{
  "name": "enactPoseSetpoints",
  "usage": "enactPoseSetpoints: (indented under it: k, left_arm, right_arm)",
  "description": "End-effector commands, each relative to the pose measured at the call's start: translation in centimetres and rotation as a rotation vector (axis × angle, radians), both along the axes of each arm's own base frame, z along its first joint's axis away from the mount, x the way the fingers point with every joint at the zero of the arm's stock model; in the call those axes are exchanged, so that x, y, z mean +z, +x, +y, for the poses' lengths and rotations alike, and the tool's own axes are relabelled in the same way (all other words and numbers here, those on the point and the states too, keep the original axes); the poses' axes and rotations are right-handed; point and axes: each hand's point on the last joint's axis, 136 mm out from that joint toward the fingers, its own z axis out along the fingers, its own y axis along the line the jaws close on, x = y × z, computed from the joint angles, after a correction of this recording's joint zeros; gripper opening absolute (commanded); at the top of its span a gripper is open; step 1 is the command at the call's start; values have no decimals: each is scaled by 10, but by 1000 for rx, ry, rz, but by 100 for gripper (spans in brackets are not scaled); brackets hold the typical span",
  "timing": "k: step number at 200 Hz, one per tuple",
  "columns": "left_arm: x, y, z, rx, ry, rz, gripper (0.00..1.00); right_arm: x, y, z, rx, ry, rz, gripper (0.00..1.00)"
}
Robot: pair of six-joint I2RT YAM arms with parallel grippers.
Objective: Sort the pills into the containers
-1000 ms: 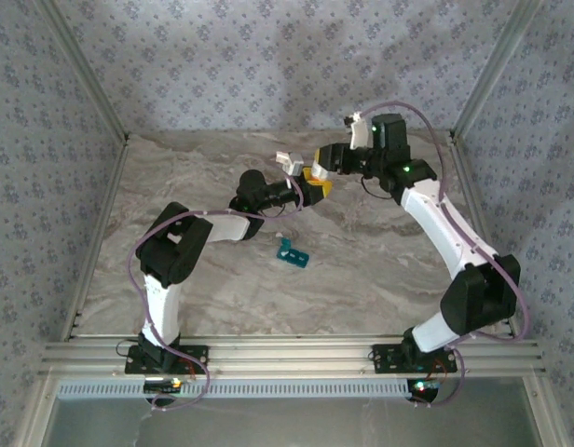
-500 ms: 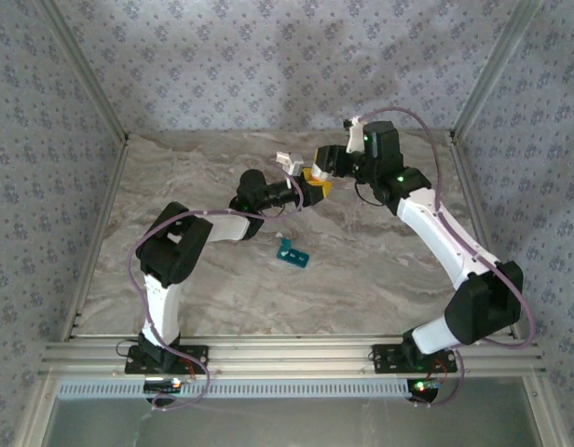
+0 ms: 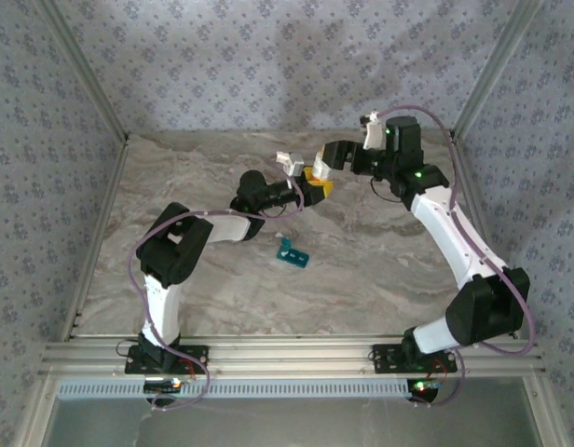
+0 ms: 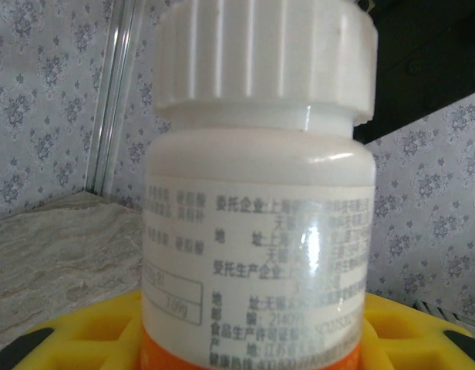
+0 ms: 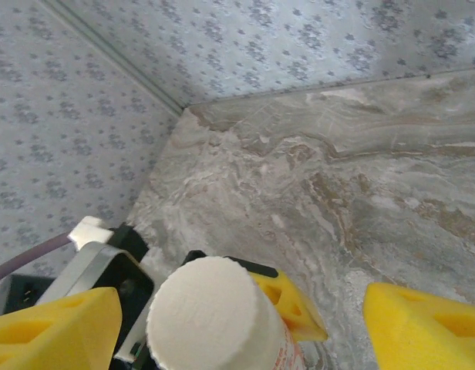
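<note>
My left gripper (image 3: 315, 183) is raised over the far middle of the table, shut on a white bottle (image 4: 257, 231) with an orange band. Its yellow fingers (image 4: 75, 331) press both sides of the bottle. The ribbed white cap (image 5: 210, 308) sits on the bottle's top. My right gripper (image 5: 237, 327) hangs over the cap, open, its yellow fingers (image 5: 426, 324) wide on either side and clear of it. The teal containers (image 3: 293, 252) lie on the table's middle, nearer than both grippers. The pills are out of view.
Patterned walls close the table (image 3: 380, 251) at the back and on both sides, with metal posts (image 3: 82, 84) in the corners. Marble tabletop lies bare around the teal strip.
My right gripper has opened off the bottle's cap and its wrist has drawn back a little to the right. The left arm and the bottle have stayed put.
</note>
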Motion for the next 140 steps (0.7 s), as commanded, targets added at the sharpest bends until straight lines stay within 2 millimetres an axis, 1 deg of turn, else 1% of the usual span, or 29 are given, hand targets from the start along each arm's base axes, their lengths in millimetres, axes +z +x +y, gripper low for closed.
enactPoseSetpoints:
  k: [1,18,39,84,117,140]
  left_arm:
    - [31,-5,1,-9,-62,-81,0]
    - [31,-6,1,-10,-61,-81,0]
    - [32,-5,1,-9,-63,-81,0]
    - [33,-5,1,-10,-64,-83,0]
    - [32,-5,1,-10,-63,-82,0]
    - [32,-5,1,-10,-63,-79,0]
  right_arm:
    - [24,-9,7,159,52,-68,85]
    - [23,-4,6,217,65,-79,85]
    - [23,-3,13,279,73,-86,85]
    - [9,4,21,311,38,-66,82]
    - [3,6,22,315,32,-58,76]
    - [1,7,23,314,32,-50,69]
